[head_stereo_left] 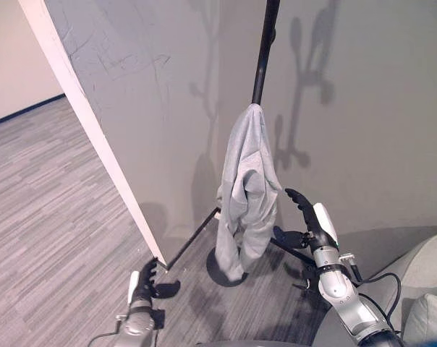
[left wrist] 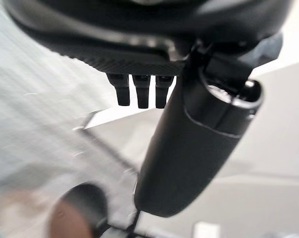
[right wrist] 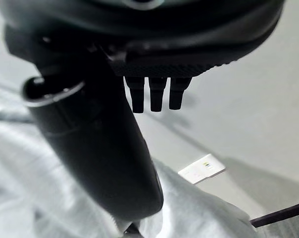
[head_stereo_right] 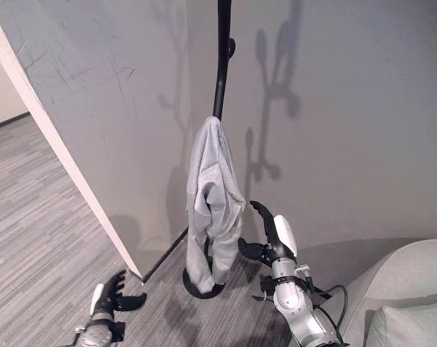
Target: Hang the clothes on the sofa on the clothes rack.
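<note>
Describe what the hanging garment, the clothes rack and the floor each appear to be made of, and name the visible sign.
Grey garment: soft knit fabric, probably cotton jersey; it drapes in limp folds, matte.
Clothes rack: likely black-painted metal; a thin, rigid pole with a faint sheen and a round flat base.
Floor: seemingly grey carpet tile or woven vinyl; fine streaked lines, no gloss.

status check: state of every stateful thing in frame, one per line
grey garment: hanging on the rack, draped down the pole, held by neither hand
clothes rack: upright on its round base by the wall
right hand: open, raised beside the garment
left hand: open, low over the floor, holding nothing
sofa: at lower right, no clothes seen on the visible part
</note>
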Robot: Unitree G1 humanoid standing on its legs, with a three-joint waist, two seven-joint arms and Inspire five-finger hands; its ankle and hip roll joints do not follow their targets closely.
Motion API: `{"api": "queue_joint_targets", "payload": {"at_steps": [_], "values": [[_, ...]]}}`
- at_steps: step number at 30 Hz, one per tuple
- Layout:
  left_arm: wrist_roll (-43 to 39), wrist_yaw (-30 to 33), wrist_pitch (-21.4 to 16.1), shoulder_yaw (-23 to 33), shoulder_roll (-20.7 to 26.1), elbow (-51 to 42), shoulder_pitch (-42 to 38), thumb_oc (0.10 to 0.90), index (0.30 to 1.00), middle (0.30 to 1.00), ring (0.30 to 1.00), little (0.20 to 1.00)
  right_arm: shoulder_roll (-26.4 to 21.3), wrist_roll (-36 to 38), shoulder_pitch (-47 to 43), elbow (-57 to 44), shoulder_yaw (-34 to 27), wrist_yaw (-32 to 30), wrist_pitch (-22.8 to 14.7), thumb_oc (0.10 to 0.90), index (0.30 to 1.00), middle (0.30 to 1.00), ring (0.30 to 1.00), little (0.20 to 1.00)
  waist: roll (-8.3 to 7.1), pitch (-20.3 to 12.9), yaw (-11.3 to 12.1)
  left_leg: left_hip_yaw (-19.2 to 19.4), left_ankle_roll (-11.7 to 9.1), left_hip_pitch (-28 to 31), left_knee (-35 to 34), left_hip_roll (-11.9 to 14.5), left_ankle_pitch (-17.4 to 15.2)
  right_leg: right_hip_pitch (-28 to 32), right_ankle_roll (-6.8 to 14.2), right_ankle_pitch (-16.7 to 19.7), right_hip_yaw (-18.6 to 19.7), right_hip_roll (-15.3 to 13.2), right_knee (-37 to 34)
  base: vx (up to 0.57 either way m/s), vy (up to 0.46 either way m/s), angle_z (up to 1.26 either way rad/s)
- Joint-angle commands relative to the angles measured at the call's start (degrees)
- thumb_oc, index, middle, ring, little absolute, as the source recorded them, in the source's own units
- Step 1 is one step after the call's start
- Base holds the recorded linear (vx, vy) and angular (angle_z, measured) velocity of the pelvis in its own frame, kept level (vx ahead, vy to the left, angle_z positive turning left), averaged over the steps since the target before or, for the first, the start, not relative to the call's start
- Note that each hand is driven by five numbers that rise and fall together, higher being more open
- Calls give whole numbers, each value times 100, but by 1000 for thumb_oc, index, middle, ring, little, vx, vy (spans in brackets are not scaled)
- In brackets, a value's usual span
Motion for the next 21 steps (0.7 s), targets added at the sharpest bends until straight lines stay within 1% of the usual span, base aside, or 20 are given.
{"api": "queue_joint_targets", "payload": {"at_steps": [1, 3, 4, 5, 6, 7, 8, 9, 10, 11, 12, 13, 15, 16, 17, 18, 19, 20, 21], "values": [[-423, -343, -391, 568, 505, -71, -68, 800, 900, 900, 900, 900, -85, 111, -240, -242, -523, 0, -290, 800, 900, 900, 900, 900, -78, -156, 123, 58, 366, 251, 35, -261, -745, -127, 77, -420, -84, -45, 78, 0, 0, 0], [-494, -420, -417, 672, 507, 34, 20, 800, 900, 900, 900, 900, -78, 94, -247, -205, -522, 30, -300, 800, 900, 900, 900, 900, -68, -152, 135, 55, 364, 249, 35, -268, -741, -127, 79, -417, -91, -50, 78, 1, 3, 3], [-550, -476, -419, 758, 473, 249, 65, 800, 900, 900, 900, 900, -65, 86, -244, -134, -520, 49, -306, 800, 900, 900, 900, 900, -64, -146, 154, 54, 363, 247, 35, -272, -736, -124, 78, -418, -94, -55, 78, 1, 6, 8], [-789, -594, -404, 898, 319, 984, -23, 800, 900, 900, 900, 900, 25, 106, -240, 118, -480, 64, -330, 800, 900, 900, 900, 900, -68, -132, 191, 48, 354, 246, 35, -278, -723, -119, 79, -427, -110, -66, 78, 1, 6, 7], [-791, -596, -408, 899, 320, 991, -29, 800, 900, 900, 900, 900, 26, 107, -244, 122, -479, 63, -332, 800, 900, 900, 900, 900, -69, -128, 189, 46, 354, 247, 35, -278, -722, -118, 79, -428, -112, -66, 78, 9, 11, 7], [-1242, -631, -325, 1160, 49, 2011, -141, 800, 900, 900, 900, 900, 223, 369, -196, 511, -486, 52, -330, 800, 900, 900, 900, 900, -83, -118, 220, 32, 350, 261, 48, -283, -747, -91, 74, -455, -130, -71, 78, -2, 6, 13], [-1247, -636, -333, 1163, 52, 2025, -156, 800, 900, 900, 900, 900, 224, 371, -209, 521, -484, 48, -336, 800, 900, 900, 900, 900, -89, -121, 214, 29, 348, 237, 48, -289, -724, -113, 76, -442, -134, -77, 78, 9, 16, 12], [-1771, -727, -239, 1483, -239, 3175, -418, 800, 900, 900, 900, 900, 478, 593, -267, 1308, -471, -113, -318, 800, 900, 900, 900, 900, -102, -121, 231, 8, 346, 245, 61, -297, -734, -87, 65, -465, -161, -78, 78, 4, 20, 10], [-1885, -751, -181, 1593, -363, 3698, -519, 800, 900, 900, 900, 900, 633, 750, -281, 1727, -481, -169, -316, 800, 900, 900, 900, 900, -102, -128, 234, 0, 343, 251, 52, -299, -736, -81, 63, -475, -170, -80, 78, 29, 28, 4], [-1947, -803, -130, 1660, -460, 4056, -582, 800, 900, 900, 900, 900, 756, 928, -295, 2074, -504, -221, -300, 800, 900, 900, 900, 900, -100, -139, 235, -3, 341, 268, 47, -296, -756, -65, 58, -494, -185, -75, 78, 7, 19, 4], [-1949, -808, -135, 1665, -456, 4067, -595, 800, 900, 900, 900, 900, 758, 931, -309, 2086, -502, -224, -307, 800, 900, 900, 900, 900, -107, -141, 229, -6, 339, 246, 46, -301, -734, -86, 60, -480, -189, -80, 78, 16, 26, 4], [-1822, -927, -21, 1702, -561, 4735, -655, 800, 900, 900, 900, 900, 991, 1332, -348, 2904, -532, -229, -325, 800, 900, 900, 900, 900, -123, -159, 233, -11, 333, 256, 35, -303, -733, -80, 54, -487, -211, -77, 78, 7, 25, 4], [-1603, -994, 80, 1669, -628, 5217, -665, 800, 900, 900, 900, 900, 1203, 1819, -387, 3750, -561, -88, -316, 800, 900, 900, 900, 900, -143, -179, 242, -18, 328, 254, 35, -308, -741, -76, 50, -493, -239, -76, 78, 27, 28, 5], [-1513, -1026, 132, 1635, -647, 5371, -667, 800, 900, 900, 900, 900, 1297, 2076, -410, 4085, -573, 6, -304, 800, 900, 900, 900, 900, -149, -180, 247, -13, 327, 279, 35, -303, -765, -50, 42, -504, -249, -71, 78, 15, 15, 9], [-1513, -1027, 131, 1637, -645, 5374, -674, 800, 900, 900, 900, 900, 1297, 2080, -420, 4094, -573, 8, -309, 800, 900, 900, 900, 900, -155, -187, 244, -15, 325, 256, 35, -309, -745, -73, 44, -492, -252, -76, 78, 23, 13, 9], [-1487, -1059, 168, 1564, -675, 5419, -686, 800, 900, 900, 900, 900, 1371, 2329, -443, 4488, -579, 101, -280, 800, 900, 900, 900, 900, -157, -189, 253, -12, 326, 279, 35, -304, -768, -46, 43, -501, -256, -71, 78, 8, 24, 11], [-1429, -1109, 179, 1319, -751, 5361, -713, 800, 900, 900, 900, 900, 1514, 2942, -513, 5278, -676, 328, -250, 800, 900, 900, 900, 900, -160, -199, 251, -8, 324, 261, 35, -305, -755, -63, 39, -482, -283, -79, 78, 17, 24, 9], [-1429, -1109, 179, 1319, -751, 5361, -714, 800, 900, 900, 900, 900, 1514, 2943, -514, 5280, -676, 329, -251, 800, 900, 900, 900, 900, -162, -206, 248, -11, 324, 252, 35, -306, -752, -71, 40, -481, -286, -80, 78, 12, 17, 8], [-1116, -1219, 225, 1108, -730, 5519, -783, 800, 900, 900, 900, 900, 1722, 3926, -598, 6289, -910, 673, -191, 800, 900, 900, 900, 900, -174, -209, 249, -14, 315, 271, 35, -298, -773, -45, 33, -496, -304, -71, 78, 3, 2, 5]]}}
